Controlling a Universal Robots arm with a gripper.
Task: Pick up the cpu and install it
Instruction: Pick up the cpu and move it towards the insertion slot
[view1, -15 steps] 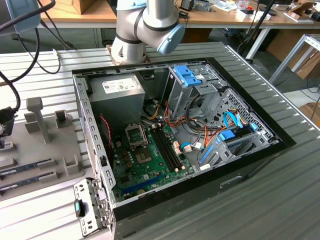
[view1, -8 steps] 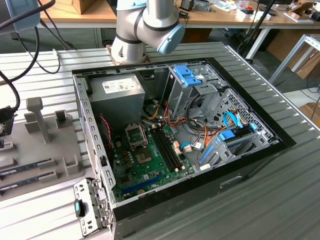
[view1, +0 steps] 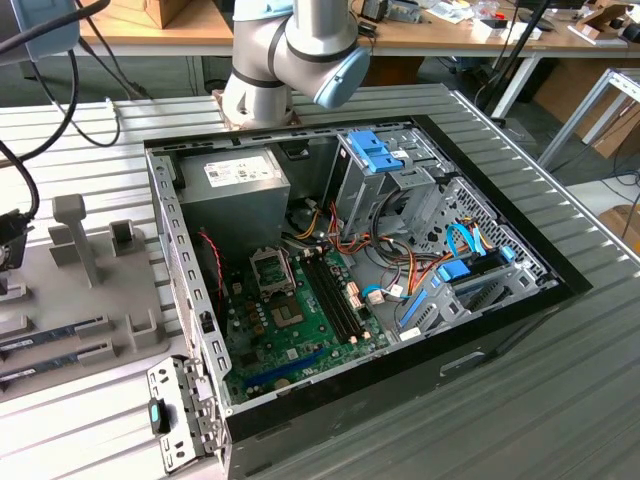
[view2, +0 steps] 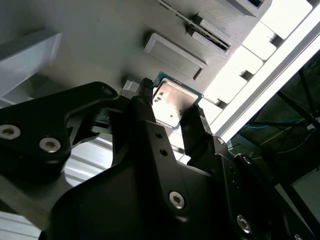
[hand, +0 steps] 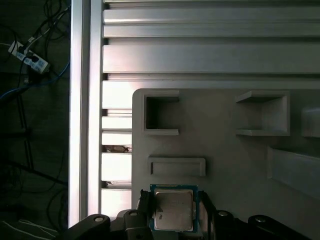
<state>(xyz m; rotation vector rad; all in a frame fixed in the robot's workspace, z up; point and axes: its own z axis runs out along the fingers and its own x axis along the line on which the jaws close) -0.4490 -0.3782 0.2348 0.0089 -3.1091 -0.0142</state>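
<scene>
The cpu (hand: 172, 211) is a small square chip with a silver-grey top and a thin green rim. It sits between my gripper's (hand: 173, 202) two black fingers (hand: 143, 201), which press on its opposite edges, above the grey fixture tray (hand: 225, 160). In the second wrist view the cpu (view2: 172, 102) catches a bright reflection, and the gripper (view2: 170, 107) is shut on it. In the exterior view the open computer case (view1: 500, 310) holds the green motherboard (view1: 300, 325), whose cpu socket (view1: 272, 270) stands bare with its frame open.
The grey tray (view1: 90, 290) lies at the exterior view's left, with upright holders (view1: 75, 235) and memory sticks (view1: 50, 345). Empty pockets (hand: 160, 112) and a low bar (hand: 176, 166) mark the tray near the cpu. The ribbed aluminium table (view1: 560, 400) ends close beside the tray; cables (hand: 30, 60) hang beyond.
</scene>
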